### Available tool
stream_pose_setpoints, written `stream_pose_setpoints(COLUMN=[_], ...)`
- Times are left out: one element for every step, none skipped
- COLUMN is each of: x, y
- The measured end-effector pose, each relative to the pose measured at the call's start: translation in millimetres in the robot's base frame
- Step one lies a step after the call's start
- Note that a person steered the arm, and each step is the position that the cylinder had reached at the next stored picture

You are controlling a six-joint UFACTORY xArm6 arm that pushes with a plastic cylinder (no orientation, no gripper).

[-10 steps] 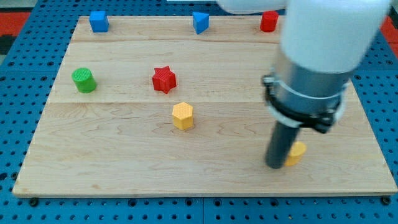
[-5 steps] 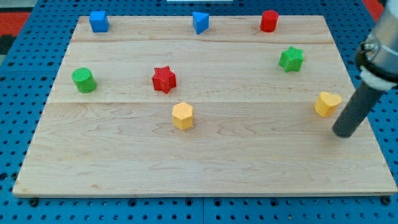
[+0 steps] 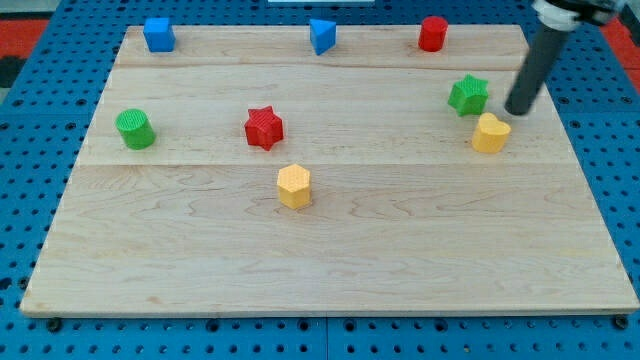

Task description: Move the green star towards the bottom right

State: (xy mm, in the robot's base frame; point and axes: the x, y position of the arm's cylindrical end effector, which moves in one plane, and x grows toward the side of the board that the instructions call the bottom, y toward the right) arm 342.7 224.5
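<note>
One half-second on, my tip (image 3: 519, 111), bare and holding nothing, has swung up just right of the green star (image 3: 468, 95), nudging the yellow heart (image 3: 490, 133) beneath it, into the star's bottom-right path

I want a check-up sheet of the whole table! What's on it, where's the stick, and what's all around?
Surface: wooden board, flat, made of joined planks.
Job's things: green star, near the view's right, upper half; yellow heart-like block just below and right of it.
Clutter: blue cube, blue angled block and red cylinder along the view's top; green cylinder at the left; red star and yellow hexagon near the middle.
Pincer: none; my tip sits right of the green star, apart from it, above the yellow block.
Cables: nothing seen.
Surroundings: blue pegboard around the board.
</note>
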Motion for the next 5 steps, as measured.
stream_pose_setpoints(x=[-34,5,34,36,36], y=[-20,-92,-160,-173,-173])
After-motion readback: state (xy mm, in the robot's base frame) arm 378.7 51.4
